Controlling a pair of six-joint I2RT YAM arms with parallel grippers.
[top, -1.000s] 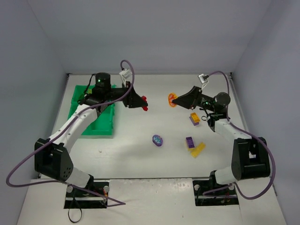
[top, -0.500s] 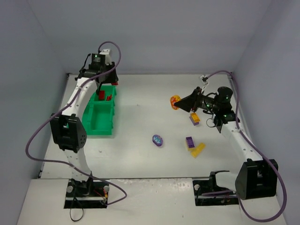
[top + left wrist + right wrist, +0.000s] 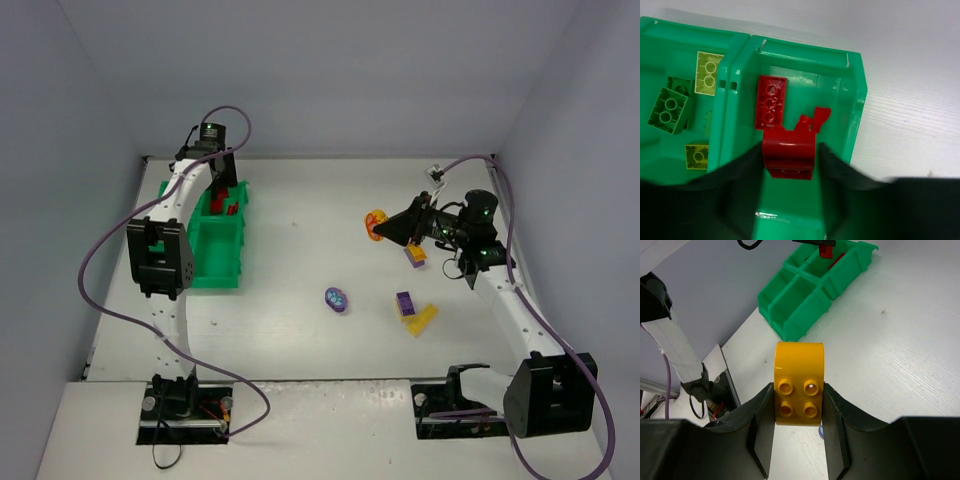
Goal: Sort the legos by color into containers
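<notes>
My left gripper point(image 3: 225, 183) hangs over the far right compartment of the green tray point(image 3: 222, 268). In the left wrist view it point(image 3: 790, 156) is opening to let go of a dark red brick point(image 3: 788, 152), just above that compartment. A flat red brick point(image 3: 771, 101) and a small red piece point(image 3: 816, 118) lie in the compartment. The compartment to its left holds a green brick point(image 3: 668, 104) and lime bricks point(image 3: 709, 72). My right gripper point(image 3: 386, 228) is shut on an orange-yellow brick point(image 3: 799, 382), held above the table right of centre.
Loose on the table are an oval purple piece point(image 3: 337, 299), a purple brick point(image 3: 405, 302), a yellow brick point(image 3: 424, 319) and a purple-and-yellow brick point(image 3: 415, 253). The tray also shows far off in the right wrist view point(image 3: 805, 287). Grey walls close in the table.
My left arm swung from the table's middle back to the tray's far right compartment, carrying the red brick. My right gripper shifted slightly right with the orange-yellow brick.
</notes>
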